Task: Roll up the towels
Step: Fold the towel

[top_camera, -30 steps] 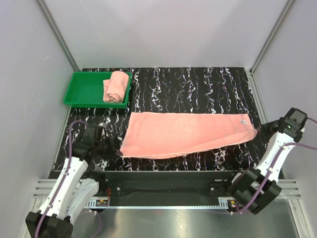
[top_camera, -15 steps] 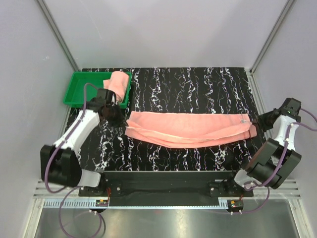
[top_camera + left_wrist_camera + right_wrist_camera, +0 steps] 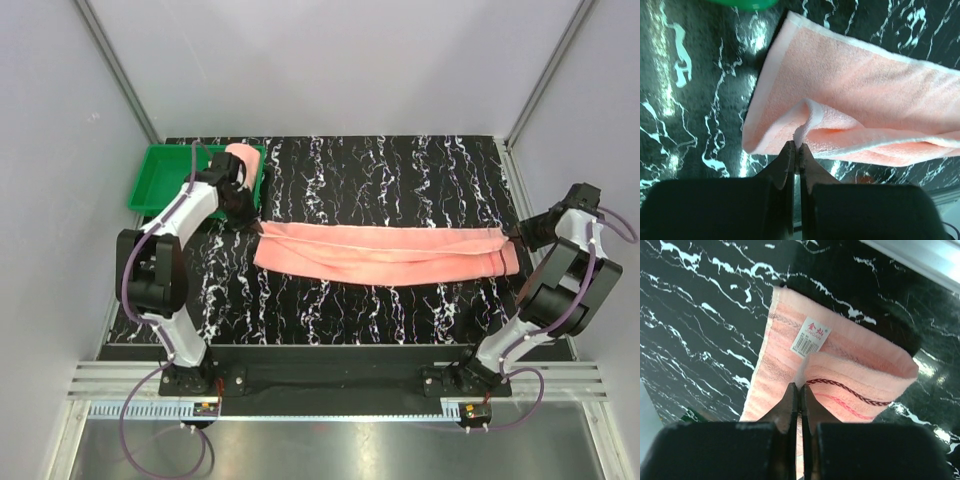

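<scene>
1. The long towel lies folded lengthwise across the marbled table, running from 9 to 3 o'clock.
2. The left gripper is pinched tight on a fold at the towel's 9 o'clock end.
3. The right gripper is clamped on the 3 o'clock end, near the white label.
4. The rolled towel sits in the green tray at 10 o'clock.

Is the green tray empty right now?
No, a rolled pink towel lies inside the green tray, partly under the left arm.
</scene>
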You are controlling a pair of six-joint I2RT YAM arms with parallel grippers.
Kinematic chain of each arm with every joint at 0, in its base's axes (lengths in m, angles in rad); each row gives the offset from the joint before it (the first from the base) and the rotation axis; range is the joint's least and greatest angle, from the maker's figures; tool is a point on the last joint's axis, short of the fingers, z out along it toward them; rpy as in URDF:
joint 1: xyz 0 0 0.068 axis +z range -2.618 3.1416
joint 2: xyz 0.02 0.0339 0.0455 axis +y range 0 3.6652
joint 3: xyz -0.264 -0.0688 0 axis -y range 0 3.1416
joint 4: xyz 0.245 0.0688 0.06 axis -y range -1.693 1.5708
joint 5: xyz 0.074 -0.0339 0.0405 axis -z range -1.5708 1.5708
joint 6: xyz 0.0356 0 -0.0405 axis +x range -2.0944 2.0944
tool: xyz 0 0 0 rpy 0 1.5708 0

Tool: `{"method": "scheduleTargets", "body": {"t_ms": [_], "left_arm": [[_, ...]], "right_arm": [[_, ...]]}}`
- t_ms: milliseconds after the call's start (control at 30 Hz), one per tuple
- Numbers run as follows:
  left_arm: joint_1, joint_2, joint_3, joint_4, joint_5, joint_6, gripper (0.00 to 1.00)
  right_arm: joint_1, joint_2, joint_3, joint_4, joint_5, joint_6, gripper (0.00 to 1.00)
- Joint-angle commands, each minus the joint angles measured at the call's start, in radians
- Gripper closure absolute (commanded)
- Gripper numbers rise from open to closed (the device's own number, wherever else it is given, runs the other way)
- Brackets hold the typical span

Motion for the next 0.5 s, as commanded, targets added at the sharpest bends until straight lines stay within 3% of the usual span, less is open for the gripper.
{"method": "scheduleTargets", "body": {"t_ms": [0,467], "left_arm": [[0.020,0.035,0.061,0.001,-0.031,0.032,1.00],[0.033,0.221,0.216,-0.017,-0.048,0.040,1.00]], "right_arm": [[0.016,0.054,0.081,0.014,0.036,-0.019,1.00],[0.036,0.223,0.204,-0.005,0.066,-0.019,1.00]]}}
